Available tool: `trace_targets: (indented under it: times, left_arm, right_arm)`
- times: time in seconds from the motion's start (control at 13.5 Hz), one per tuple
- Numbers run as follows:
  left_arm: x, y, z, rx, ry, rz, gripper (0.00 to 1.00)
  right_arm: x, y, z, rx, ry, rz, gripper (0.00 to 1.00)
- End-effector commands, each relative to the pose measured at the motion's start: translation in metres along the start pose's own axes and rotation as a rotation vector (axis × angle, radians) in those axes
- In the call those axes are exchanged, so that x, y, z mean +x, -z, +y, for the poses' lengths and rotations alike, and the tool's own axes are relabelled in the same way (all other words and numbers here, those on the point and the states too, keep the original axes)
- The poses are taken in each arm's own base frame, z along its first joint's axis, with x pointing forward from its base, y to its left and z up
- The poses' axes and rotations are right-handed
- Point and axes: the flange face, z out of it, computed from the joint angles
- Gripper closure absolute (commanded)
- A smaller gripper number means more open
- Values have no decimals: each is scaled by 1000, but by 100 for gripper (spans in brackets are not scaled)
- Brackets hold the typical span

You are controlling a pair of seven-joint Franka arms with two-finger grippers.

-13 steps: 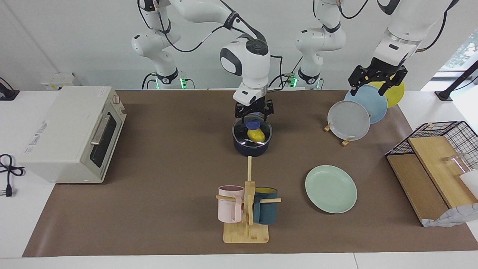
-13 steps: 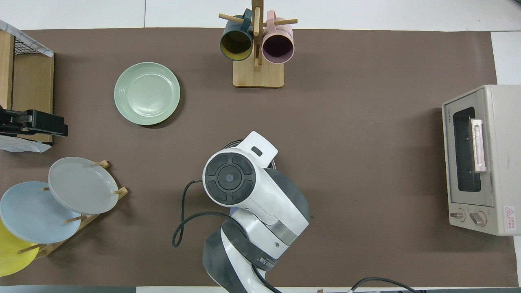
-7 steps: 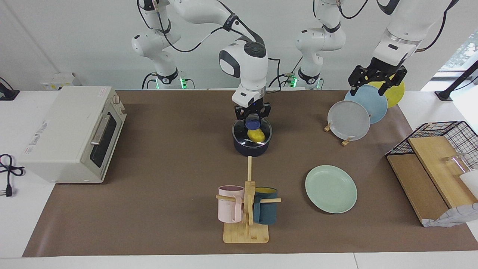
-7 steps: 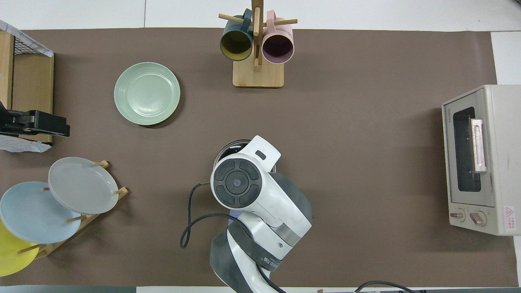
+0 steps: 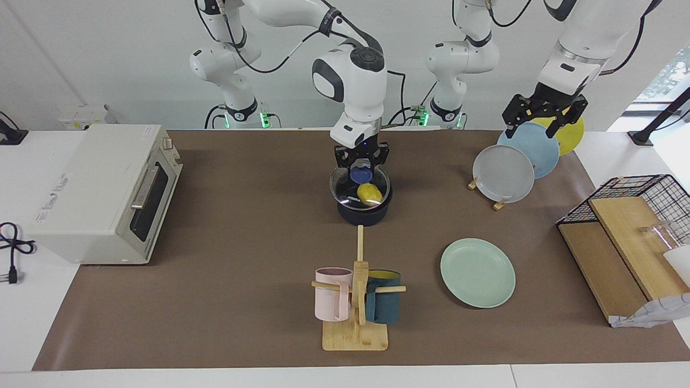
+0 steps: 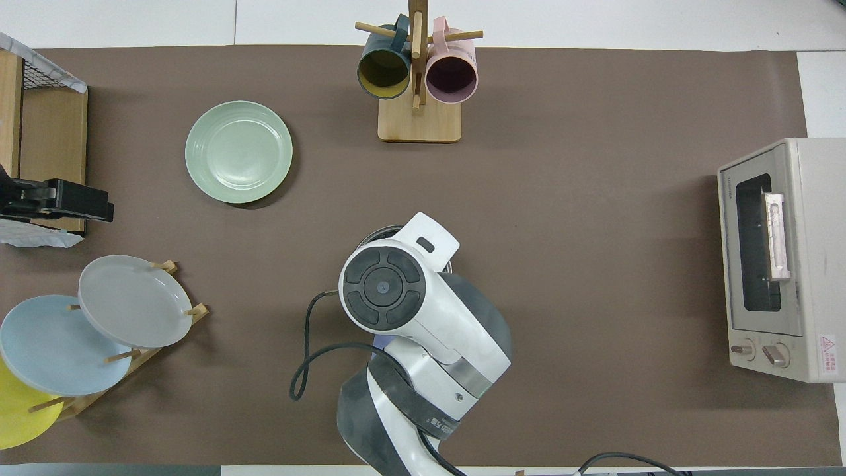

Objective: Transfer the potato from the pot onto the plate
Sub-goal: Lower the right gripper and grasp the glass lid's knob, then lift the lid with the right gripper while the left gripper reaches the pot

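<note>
The potato (image 5: pixel 368 193) is a small, smooth, bright yellow oval lying inside the dark navy pot (image 5: pixel 362 211) mid-counter, seen through a glass lid (image 5: pixel 345 194). The right hand (image 5: pixel 360 168) grips the lid's blue knob (image 5: pixel 359 175), the lid tilted just above the pot. The left hand (image 5: pixel 544 119) waits over the plate rack (image 5: pixel 498 205), fingers spread. The mint plate (image 5: pixel 477 272) lies farther from the robots.
</note>
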Motion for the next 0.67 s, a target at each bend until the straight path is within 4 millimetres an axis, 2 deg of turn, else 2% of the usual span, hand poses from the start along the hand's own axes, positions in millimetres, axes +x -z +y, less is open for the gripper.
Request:
trace_targets:
  times: [0.0,0.15,0.37,0.45,0.52,0.59]
  left_arm:
    - [-9,-1,16,4,-24,1,0]
    - [-9,-20,65,2,24,-13,0]
    - [-14,-79,159,-36,98,-12,0]
    - [-24,-99,194,-52,95,-3,0]
    - [-33,-113,219,-70,101,-3,0]
    - [-38,-145,255,-69,107,-24,0]
  right_arm:
    - [38,15,70,-7,54,-21,82]
    - [46,14,124,-43,138,-75,82]
    - [70,-9,234,-35,203,-101,82]
    - [66,-25,264,-30,225,-87,82]
    - [59,-42,290,-27,230,-61,82]
    - [44,-63,305,-26,231,-51,82]
